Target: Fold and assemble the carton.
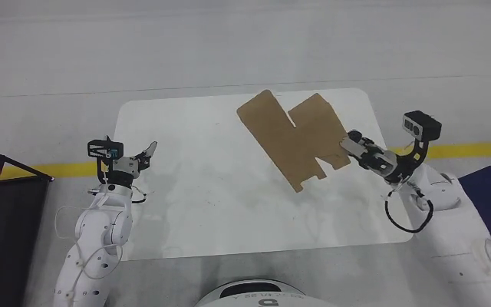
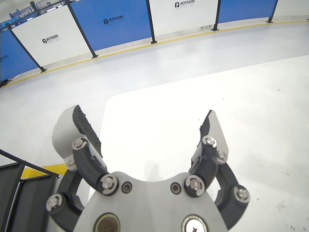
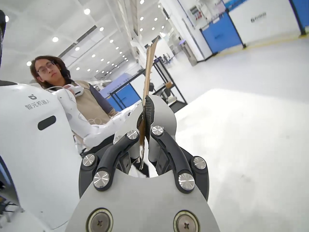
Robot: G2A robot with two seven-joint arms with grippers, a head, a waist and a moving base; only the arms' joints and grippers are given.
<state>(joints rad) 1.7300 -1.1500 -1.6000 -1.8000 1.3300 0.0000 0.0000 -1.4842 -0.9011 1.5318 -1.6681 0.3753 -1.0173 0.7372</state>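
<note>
Counter [image 1: 192, 215]: a white top with rounded corners, the largest thing before me; both my arms sit at its edges, one on each side.
Carton [image 1: 295, 142]: a flat, unfolded sheet of brown cardboard with notched flaps, over the far right part of the counter. It spreads away from my right gripper toward the middle. In my right wrist view I see the carton [image 3: 149, 68] edge-on, rising straight out from between my fingers.
My right gripper [image 1: 347, 140]: clamped on the carton's near flap at the counter's right edge; up close, the right gripper [image 3: 146, 105] has its pads pressed onto the cardboard from both sides.
My left gripper [image 2: 144, 112]: jaws spread wide with nothing between them, over the counter's left edge and well apart from the carton; from above, the left gripper [image 1: 148, 150] points toward the far side.
Writing: the blue and white fence panels [image 2: 115, 25] each carry a dark logo with a word.
Hard to make out: whether the carton's far edge touches the counter; edge-on, its faces are hidden from my right wrist.
</note>
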